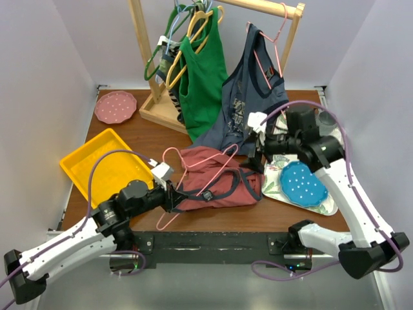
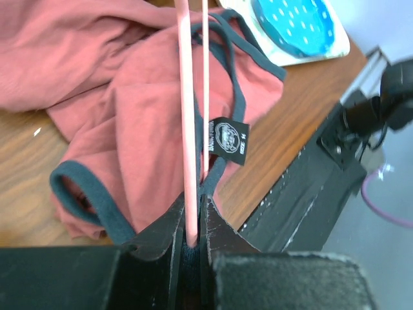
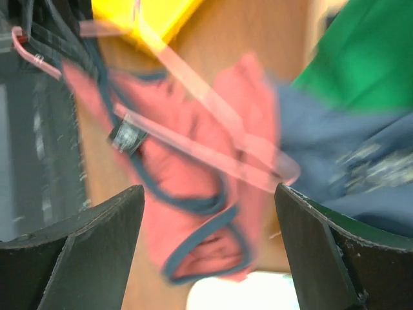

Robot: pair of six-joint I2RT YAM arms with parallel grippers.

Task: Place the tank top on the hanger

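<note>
Okay, left gripper [image 2: 192, 208] pinched narrow on the pink wire hanger [image 2: 185, 116], with one wire clamped between the jaws. The hanger's wires run over the faded red tank top [image 1: 222, 181], and its hook curls up near the yellow tray [image 1: 97, 169]. Can't tell if any wire is threaded inside the shirt. Tank top is crumpled on the wooden table [image 1: 193, 139], front centre between the arms, black neck label [image 2: 230, 139] showing. Right gripper [image 3: 210, 190] is spread wide with nothing between the fingers, above the shirt's right side, near the navy tank top [image 1: 248, 97] hanging from the wooden rack [image 1: 139, 39]. Green tank top [image 1: 201, 77] hangs beside it. Blue dotted plate [image 1: 303, 184] is just right of the shirt.
</note>
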